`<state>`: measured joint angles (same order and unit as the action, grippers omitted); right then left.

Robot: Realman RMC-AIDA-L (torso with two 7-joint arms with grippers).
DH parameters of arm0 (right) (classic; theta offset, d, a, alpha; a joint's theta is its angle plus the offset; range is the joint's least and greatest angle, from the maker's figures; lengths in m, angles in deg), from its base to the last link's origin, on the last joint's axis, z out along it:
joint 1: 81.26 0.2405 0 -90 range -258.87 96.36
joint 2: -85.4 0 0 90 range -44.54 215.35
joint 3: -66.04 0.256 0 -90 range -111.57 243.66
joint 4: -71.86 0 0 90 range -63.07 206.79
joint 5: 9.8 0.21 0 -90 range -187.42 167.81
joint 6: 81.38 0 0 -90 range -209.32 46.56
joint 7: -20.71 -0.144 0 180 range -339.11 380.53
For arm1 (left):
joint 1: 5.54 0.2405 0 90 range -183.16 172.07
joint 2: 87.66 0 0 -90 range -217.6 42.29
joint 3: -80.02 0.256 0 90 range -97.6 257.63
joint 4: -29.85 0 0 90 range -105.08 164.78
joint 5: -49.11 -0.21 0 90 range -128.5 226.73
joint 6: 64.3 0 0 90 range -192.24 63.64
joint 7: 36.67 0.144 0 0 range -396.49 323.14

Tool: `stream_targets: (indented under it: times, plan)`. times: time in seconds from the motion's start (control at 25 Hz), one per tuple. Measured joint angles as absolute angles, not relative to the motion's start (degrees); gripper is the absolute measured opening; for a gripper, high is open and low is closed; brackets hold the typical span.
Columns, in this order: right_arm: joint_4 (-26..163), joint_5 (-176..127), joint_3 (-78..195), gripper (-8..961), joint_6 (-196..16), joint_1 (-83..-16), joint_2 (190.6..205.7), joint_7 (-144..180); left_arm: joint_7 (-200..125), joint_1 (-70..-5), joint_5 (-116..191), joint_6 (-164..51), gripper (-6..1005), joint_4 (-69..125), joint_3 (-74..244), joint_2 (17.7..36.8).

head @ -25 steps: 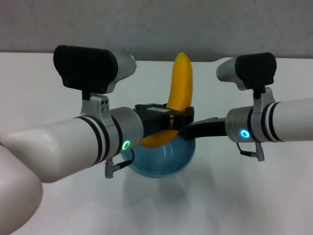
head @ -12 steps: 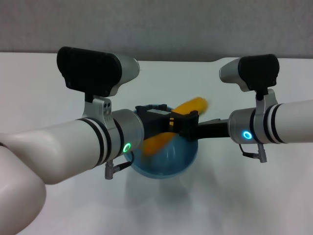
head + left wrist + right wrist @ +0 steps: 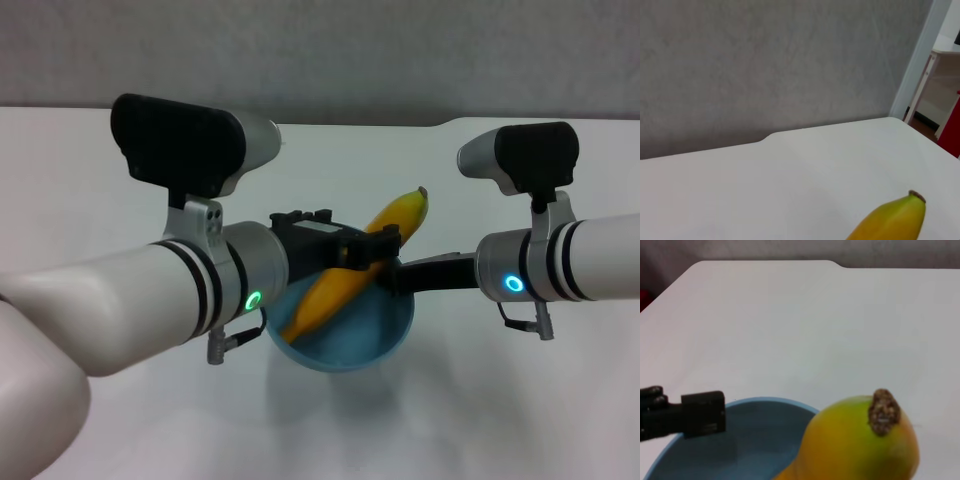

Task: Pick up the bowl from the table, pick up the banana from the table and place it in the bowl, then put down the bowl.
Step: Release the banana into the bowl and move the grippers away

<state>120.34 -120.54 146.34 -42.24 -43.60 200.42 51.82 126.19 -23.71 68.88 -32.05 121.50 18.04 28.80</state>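
Note:
The light blue bowl (image 3: 372, 345) hangs a little above the white table (image 3: 520, 410), with my right gripper shut on its rim. The yellow banana (image 3: 340, 285) lies slanted in the bowl, its low end inside and its dark tip up past the rim to the right. My left gripper (image 3: 391, 277) is over the banana's middle, and its jaws look open. The right wrist view shows the banana tip (image 3: 882, 412), the bowl's inside (image 3: 755, 440) and a left finger (image 3: 700, 412) over the rim. The left wrist view shows the banana's end (image 3: 892, 222).
The table's far edge has a rounded notch (image 3: 440, 125) in front of a grey wall. In the left wrist view a doorway and furniture (image 3: 945, 100) stand off to the side, past the table.
The banana has tipped from nearly upright to lying slanted in the bowl. The right arm has shifted a little right and down. The bowl sits slightly lower.

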Motion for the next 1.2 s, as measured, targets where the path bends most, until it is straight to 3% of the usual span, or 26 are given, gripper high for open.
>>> stream_targets:
  times: [0.44,1.2]
  plan:
    - [118.71,-122.04,151.24,32,-37.63,-42.99,200.06,51.61,126.19,-17.55,60.12,-31.43,828,123.36,11.57,28.79]
    - [105.59,-137.02,162.80,33,-28.00,-26.71,200.42,45.75,126.10,-14.42,59.25,-32.03,824,119.03,5.92,28.86]
